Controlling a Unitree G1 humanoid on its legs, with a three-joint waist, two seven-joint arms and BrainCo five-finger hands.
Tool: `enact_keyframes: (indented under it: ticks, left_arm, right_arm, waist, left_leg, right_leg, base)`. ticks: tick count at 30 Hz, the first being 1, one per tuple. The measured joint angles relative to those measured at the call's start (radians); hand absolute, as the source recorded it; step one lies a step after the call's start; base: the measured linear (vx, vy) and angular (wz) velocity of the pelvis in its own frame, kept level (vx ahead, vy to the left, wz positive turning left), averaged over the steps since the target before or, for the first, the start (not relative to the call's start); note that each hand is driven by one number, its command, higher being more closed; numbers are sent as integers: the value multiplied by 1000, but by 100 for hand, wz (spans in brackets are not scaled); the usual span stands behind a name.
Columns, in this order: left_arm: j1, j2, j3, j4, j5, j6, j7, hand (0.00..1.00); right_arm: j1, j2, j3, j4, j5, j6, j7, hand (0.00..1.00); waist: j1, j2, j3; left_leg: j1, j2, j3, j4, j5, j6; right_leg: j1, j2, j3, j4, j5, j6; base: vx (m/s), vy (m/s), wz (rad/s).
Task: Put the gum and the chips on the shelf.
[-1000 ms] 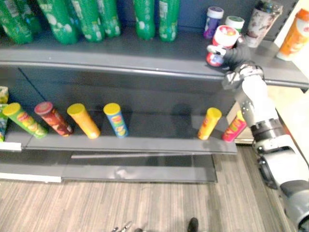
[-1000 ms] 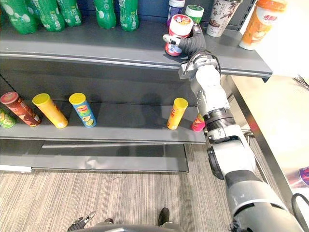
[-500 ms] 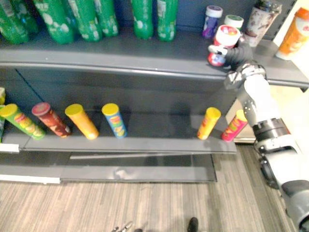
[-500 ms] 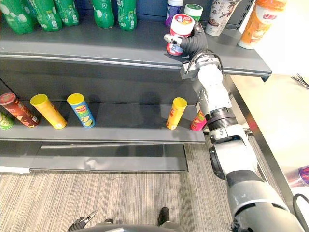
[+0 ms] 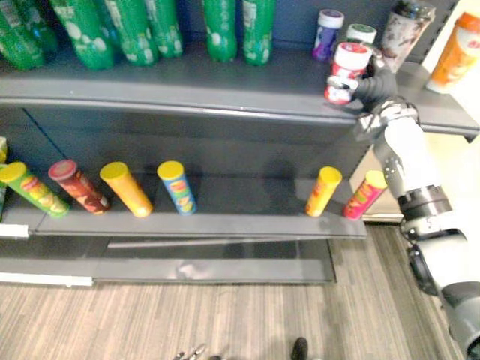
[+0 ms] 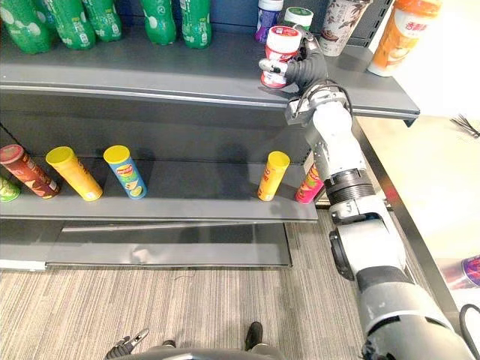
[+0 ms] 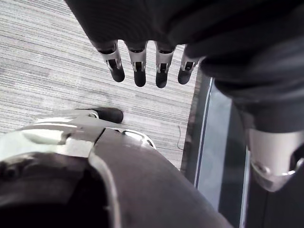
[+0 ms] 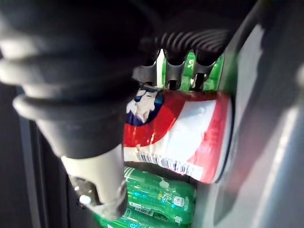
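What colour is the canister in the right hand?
The gum canister is red and white with a blue patch, best in right wrist view.

**Left hand (image 7: 147, 33) suspended above the floor (image 7: 42, 71), as seen from its own wrist.**
The dark ribbed cover was seen across the upper part of the view, and the silver, dark-tipped fingers (image 7: 115, 66) were held out straight in a row, side by side, with nothing grasped. The thumb (image 7: 268, 156) was set apart from them. Grey striped flooring was seen beyond the fingertips, bordered on the thumb's side by a pale grey strip (image 7: 216, 152) beside a dark band.
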Motion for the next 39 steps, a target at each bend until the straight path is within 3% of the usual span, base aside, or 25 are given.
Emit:
enact_keyframes:
  ticks: [21,27,33,39]
  left_arm:
    - [0,1,1,0,0,0,3,0]
    - [-1,1,10,0,1,1,12,0]
    - [0,-1,29,1,3,2,14,0]
    - [0,-16,41,6,5,9,25,0]
  right_arm:
    - [-3,0,-80,26,-38,18,-91,0]
    - [-3,2,-153,-131,-38,3,-149,0]
    - [48,5,-159,-347,-37,-52,-148,0]
    - [329,116,-195,-634,-26,-93,-144,0]
  waist:
    - [0,0,0]
    - [-2,0,0]
    - [-6,1,-1]
    - [-15,6,-4]
  left_leg:
    - [3,1,-3,3,1,1]
    - [-4,5,-3,14,0,0]
    - [-6,8,-5,22,0,0]
    - [-6,8,-5,24,0,0]
  right_leg:
    - [0,0,-2,0,0,0]
    - [-2,3,-2,0,1,0]
    - [0,5,-1,0,1,0]
    - [0,5,0,0,1,0]
  base:
    - [0,0,0]
    - [0,0,0]
    - [0,0,0]
    - [0,0,0]
